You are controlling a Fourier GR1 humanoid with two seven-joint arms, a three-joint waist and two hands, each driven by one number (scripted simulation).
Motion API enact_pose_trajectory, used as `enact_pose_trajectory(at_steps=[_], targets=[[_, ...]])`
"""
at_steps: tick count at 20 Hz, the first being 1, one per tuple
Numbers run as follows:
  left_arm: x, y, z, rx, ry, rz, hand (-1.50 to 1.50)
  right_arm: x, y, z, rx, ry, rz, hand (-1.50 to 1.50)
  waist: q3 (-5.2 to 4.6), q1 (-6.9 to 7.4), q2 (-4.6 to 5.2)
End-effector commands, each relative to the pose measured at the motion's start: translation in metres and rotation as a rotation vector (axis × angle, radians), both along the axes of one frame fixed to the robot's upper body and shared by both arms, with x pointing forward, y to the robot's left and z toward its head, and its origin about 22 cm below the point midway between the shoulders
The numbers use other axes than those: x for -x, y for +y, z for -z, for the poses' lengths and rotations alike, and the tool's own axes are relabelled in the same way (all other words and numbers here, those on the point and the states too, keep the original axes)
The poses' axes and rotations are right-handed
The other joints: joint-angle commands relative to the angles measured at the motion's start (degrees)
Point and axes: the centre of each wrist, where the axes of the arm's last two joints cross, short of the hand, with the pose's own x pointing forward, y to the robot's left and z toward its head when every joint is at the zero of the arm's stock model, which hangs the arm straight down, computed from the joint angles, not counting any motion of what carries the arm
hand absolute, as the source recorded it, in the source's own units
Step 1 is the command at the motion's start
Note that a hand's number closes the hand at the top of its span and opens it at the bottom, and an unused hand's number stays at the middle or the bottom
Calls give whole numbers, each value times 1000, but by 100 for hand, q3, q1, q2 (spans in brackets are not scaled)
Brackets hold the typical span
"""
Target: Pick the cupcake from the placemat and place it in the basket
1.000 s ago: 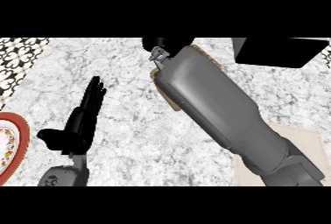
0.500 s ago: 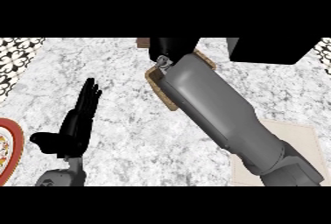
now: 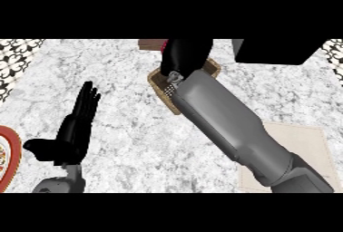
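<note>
Over basket [image 3: 161,86], R hand [image 3: 185,53] hovers.

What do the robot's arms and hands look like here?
Both forearms are smooth grey shells: the right forearm is thick and rounded, the left forearm shows only a small grey end. Both hands are black; the left hand has slim fingers and a thumb. A small grey wrist piece joins the right hand to its forearm. No cables show.

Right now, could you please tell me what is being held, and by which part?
Right hand seems curled round the cupcake; only a pink sliver shows, so which part is unclear. Left hand holds nothing.
</note>
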Motion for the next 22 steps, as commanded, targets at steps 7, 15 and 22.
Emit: enact_pose_trajectory(at_steps=[7, 15, 22], targets=[[7, 6, 5, -3, 2, -23, 0, 1, -15, 34, -206, 19, 253, 150, 3, -125, -14], [-2, 13, 0, 5, 6, -33, 0, 10, -17, 50, -223, 54, 238, -150, 4, -110, 22], [5, 1, -2, 5, 4, -4, 0, 19, -10, 36, -273, -119, 177, -150, 5, -102, 4]])
